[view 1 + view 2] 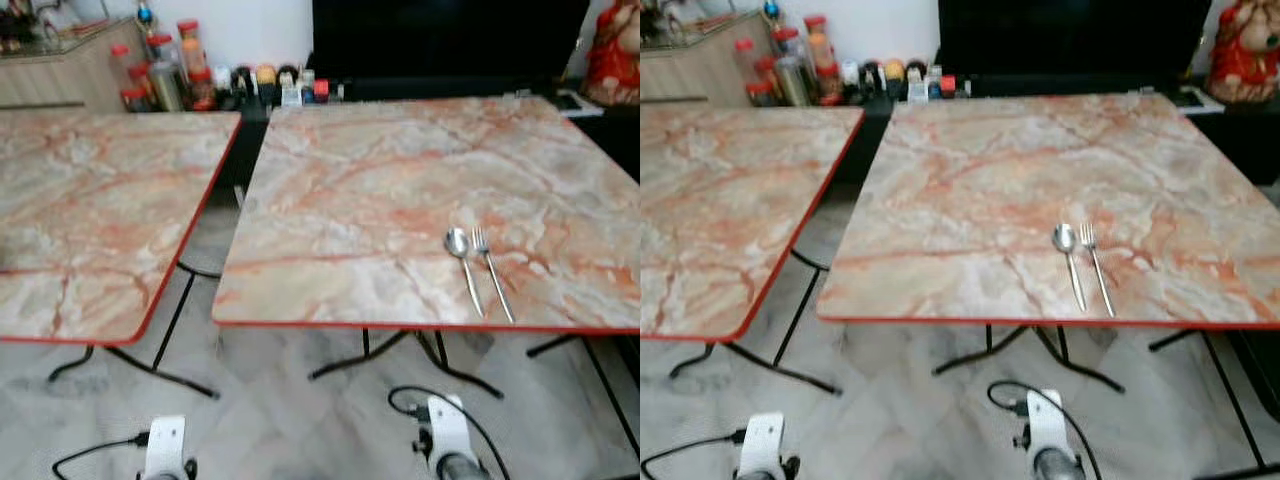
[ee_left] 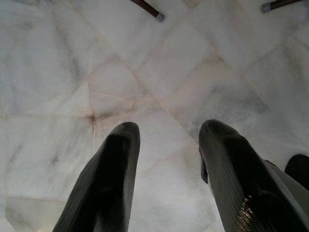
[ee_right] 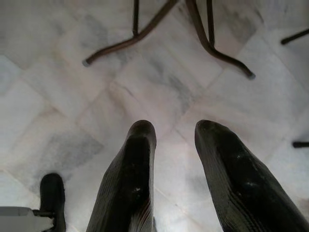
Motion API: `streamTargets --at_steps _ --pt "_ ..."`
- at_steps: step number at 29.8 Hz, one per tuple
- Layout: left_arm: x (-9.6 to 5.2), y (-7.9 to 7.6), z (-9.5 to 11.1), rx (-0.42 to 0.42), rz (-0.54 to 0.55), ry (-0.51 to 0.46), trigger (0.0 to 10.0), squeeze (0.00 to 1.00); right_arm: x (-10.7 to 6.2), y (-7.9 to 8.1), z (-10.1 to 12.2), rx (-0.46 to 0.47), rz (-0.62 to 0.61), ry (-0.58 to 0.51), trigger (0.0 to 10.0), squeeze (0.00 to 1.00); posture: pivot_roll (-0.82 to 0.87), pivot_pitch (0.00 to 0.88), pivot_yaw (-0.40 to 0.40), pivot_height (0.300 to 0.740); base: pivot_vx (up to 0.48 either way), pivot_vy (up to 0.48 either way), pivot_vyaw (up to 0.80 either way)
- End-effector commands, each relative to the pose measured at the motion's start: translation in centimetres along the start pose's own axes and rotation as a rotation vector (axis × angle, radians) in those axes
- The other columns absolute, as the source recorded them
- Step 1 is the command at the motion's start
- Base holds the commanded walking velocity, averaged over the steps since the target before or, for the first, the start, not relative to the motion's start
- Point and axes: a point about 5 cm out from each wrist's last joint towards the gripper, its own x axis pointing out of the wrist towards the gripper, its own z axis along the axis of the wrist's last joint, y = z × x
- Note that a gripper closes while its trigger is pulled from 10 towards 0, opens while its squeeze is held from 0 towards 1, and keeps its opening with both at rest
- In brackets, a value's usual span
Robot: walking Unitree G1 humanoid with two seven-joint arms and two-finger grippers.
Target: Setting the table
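A silver spoon [image 1: 462, 262] and a silver fork [image 1: 491, 270] lie side by side near the front edge of the right marble-patterned table [image 1: 400, 180], spoon on the left. Both arms hang low below the table edge, their wrists at the bottom of the head views. In the left wrist view my left gripper [image 2: 169, 130] is open over the white floor, with nothing between its fingers. My right gripper [image 3: 175, 126] is also open and empty, pointing down at the floor near the table's black legs [image 3: 145, 38].
A second marble table [image 1: 90, 210] stands to the left, a narrow gap between the two. Bottles and jars [image 1: 170, 70] crowd a low shelf at the back. A black screen [image 1: 450, 40] is behind the right table, a red figure [image 1: 615, 50] at far right.
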Motion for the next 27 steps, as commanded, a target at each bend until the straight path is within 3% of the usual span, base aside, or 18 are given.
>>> streamTargets --at_steps 1,27 --pt "0.0 0.2 -0.1 -0.005 0.003 0.011 10.0 0.0 0.0 0.5 0.5 -0.014 0.006 -0.036 10.0 0.0 -0.06 0.0 0.048 0.74 0.0 0.0 0.0" --pt "-0.1 0.3 -0.6 0.008 -0.008 0.035 10.0 0.0 -0.1 0.6 2.0 -0.045 -0.038 -0.174 10.0 0.0 -0.09 0.0 0.063 0.74 0.0 0.0 0.0"
